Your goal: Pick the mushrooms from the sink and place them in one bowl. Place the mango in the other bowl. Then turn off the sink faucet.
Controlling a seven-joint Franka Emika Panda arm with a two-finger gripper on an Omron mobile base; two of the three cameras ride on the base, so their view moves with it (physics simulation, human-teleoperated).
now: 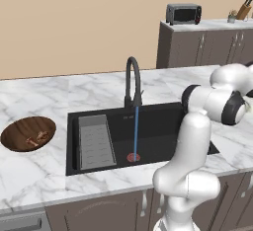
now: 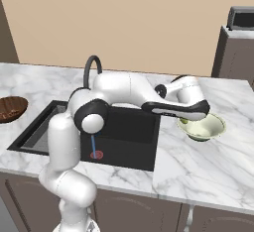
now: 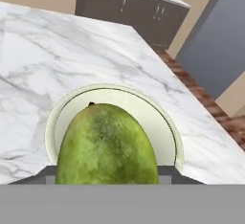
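- Closest to the hand camera, the mango sits right in front of the gripper, its yellow-green skin hiding the finger tips; the jaws look pinched on it, though I cannot see the contact itself.
- Just beyond and below it lies the pale cream-green bowl, and the fruit hangs over its hollow.
- From the right base view, that bowl stands on the marble counter just right of the sink, with the arm's hand stretched over its far rim.
- Water runs from the faucet in a blue stream onto the red drain.
- Farthest left, the wooden bowl holds the mushrooms.
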